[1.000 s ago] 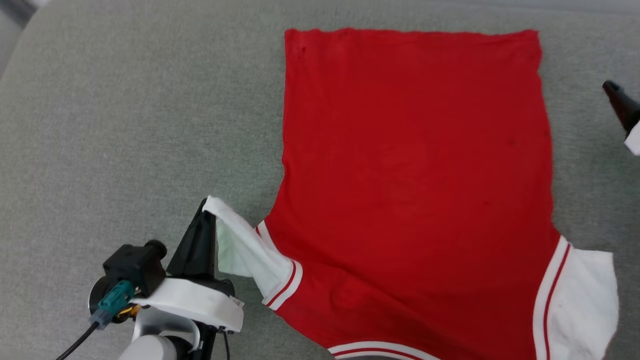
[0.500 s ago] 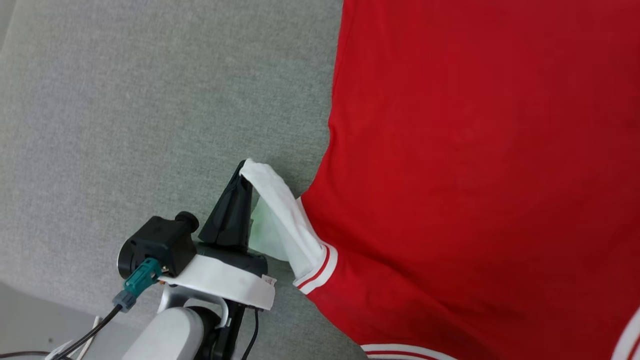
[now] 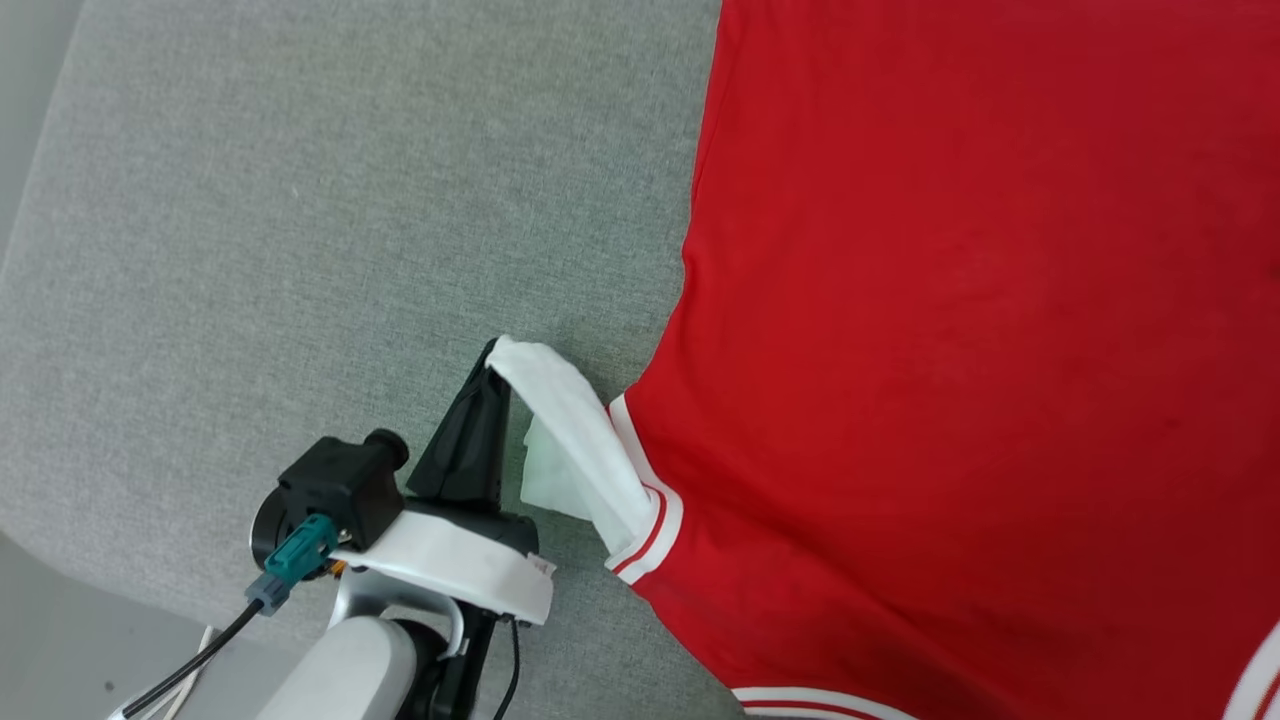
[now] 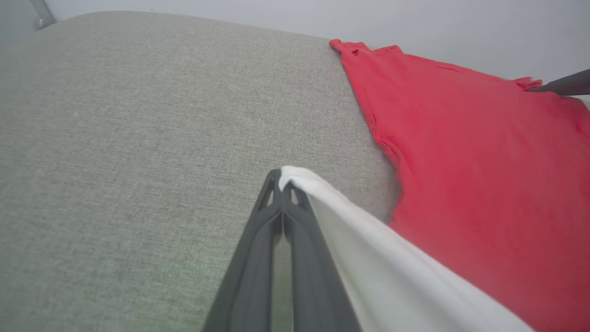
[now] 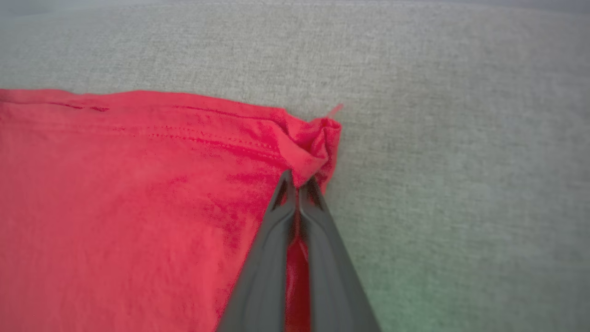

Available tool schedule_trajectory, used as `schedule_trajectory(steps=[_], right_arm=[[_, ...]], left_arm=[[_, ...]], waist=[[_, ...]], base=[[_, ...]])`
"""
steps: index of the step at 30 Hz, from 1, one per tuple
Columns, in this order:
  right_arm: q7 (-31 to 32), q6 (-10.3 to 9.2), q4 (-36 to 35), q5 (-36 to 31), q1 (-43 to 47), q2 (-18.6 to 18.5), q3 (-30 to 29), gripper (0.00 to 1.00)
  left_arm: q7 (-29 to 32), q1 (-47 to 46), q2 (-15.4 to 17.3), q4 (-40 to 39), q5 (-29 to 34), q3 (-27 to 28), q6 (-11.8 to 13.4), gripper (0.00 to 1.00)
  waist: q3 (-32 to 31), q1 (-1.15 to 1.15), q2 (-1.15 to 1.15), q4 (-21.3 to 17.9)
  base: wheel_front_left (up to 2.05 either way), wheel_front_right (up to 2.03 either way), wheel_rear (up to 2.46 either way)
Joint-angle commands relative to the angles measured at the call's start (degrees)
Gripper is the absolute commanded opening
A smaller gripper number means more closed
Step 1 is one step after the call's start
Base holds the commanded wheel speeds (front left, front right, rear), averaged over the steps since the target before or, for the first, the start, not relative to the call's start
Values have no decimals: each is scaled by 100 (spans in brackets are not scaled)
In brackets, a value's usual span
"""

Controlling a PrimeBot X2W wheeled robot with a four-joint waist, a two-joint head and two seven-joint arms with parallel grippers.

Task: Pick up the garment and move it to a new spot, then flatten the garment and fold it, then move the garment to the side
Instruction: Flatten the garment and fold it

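Note:
The garment, a bright red shirt with white sleeves and red-and-white striped trim, lies spread flat on the grey surface. My left gripper is shut on the tip of its white left sleeve, which is lifted off the surface; the left wrist view shows the white cloth pinched at the closed fingertips of the left gripper. In the right wrist view my right gripper is shut on a bunched red hem corner of the garment. Its dark finger shows at the far corner in the left wrist view.
The grey fabric surface stretches wide to the left of the shirt. Its front-left edge drops to a pale floor near my left arm. A pale wall stands behind the surface.
The head camera has shifted, so the shirt now runs off the right side of the picture. My right gripper has shut on the hem corner. The left gripper keeps hold of the sleeve.

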Motion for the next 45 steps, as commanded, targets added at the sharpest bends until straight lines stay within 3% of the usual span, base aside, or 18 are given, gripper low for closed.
schedule_trajectory(steps=[1,11,21,25,32,33,34,38,45], right_arm=[[-57,-4,-71,9,184,-71,138,0],[-193,-4,-894,537,1257,-388,966,0],[315,-4,-2397,1177,3953,-592,1085,0],[690,-3,-3032,1206,5290,-389,850,0],[1258,-3,-3727,1231,7061,310,517,2],[1266,-3,-3804,1245,7192,407,478,47],[1141,-3,-3929,1230,7230,483,404,100],[369,-3,-4301,1000,7143,674,121,100],[-1765,-3,-4308,888,6455,809,-173,100]], left_arm=[[-17,109,39,46,-45,31,34,0],[90,768,351,263,-258,297,270,0],[244,1718,759,83,-535,752,719,0],[282,2064,847,-1,-625,874,849,0],[402,2342,1027,-96,-711,973,933,0],[422,2346,1045,-112,-716,981,939,0],[438,2346,1057,-118,-720,980,943,0],[476,2316,1061,-170,-710,948,960,0],[520,2181,1075,-248,-627,866,942,0]], waist=[[-268,-1,0,-126],[-1557,-1,0,-818],[-2660,-1,0,-1760],[-2906,-1,0,-2024],[-3058,-1,0,-2303],[-3044,-1,0,-2328],[-3039,-1,0,-2351],[-2999,-1,0,-2404],[-2867,-1,0,-2351]], base=[[0,0,0],[0,0,0],[0,0,0],[0,0,0],[0,0,0],[0,0,0],[0,0,0],[0,0,0],[0,0,0]])
